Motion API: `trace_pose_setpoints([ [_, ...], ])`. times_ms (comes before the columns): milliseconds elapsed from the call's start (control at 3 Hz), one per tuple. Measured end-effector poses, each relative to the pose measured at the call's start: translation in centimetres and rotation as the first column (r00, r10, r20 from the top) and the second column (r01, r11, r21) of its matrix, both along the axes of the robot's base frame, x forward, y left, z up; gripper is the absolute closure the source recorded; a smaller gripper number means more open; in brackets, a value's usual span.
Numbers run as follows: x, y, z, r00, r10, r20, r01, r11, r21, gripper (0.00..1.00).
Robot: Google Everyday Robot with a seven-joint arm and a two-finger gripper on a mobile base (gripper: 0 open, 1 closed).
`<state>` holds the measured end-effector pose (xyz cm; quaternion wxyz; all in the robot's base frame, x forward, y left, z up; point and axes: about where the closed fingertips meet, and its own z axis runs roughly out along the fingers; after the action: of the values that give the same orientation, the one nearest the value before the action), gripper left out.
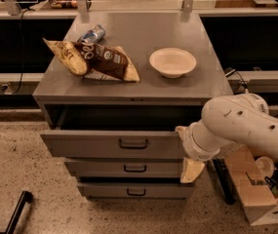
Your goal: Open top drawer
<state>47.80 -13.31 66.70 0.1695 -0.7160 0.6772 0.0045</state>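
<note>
The top drawer point(94, 144) is the widest grey drawer, just under the cabinet top, with a small black handle point(133, 144) at its centre. It stands pulled out a little, with a dark gap showing behind its front. My gripper point(186, 151), on the white arm point(246, 126) coming in from the right, sits against the right end of the top drawer's front, well right of the handle. Two narrower grey drawers, the middle one point(129, 168) and the bottom one point(136, 191), sit below it.
On the grey cabinet top point(143, 87) lie a white bowl point(172, 62), a chip bag point(97, 61) and a can point(91, 34). A cardboard box point(255, 194) with clutter stands on the floor at the right. A black bar point(16, 213) is at the lower left.
</note>
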Motion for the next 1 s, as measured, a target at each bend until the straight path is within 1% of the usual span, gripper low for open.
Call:
trace_pose_setpoints([
  [333,-0.4,0.1,0.2,1.0000,0.003,-0.004,-0.003,1.000,0.003,0.18],
  [667,-2.7,-0.1,1.5,0.9995,-0.006,-0.032,0.007,1.000,0.024,0.18],
  [1000,-5.5,0.2,4.1,0.9985,-0.043,-0.035,0.045,0.996,0.080,0.00],
])
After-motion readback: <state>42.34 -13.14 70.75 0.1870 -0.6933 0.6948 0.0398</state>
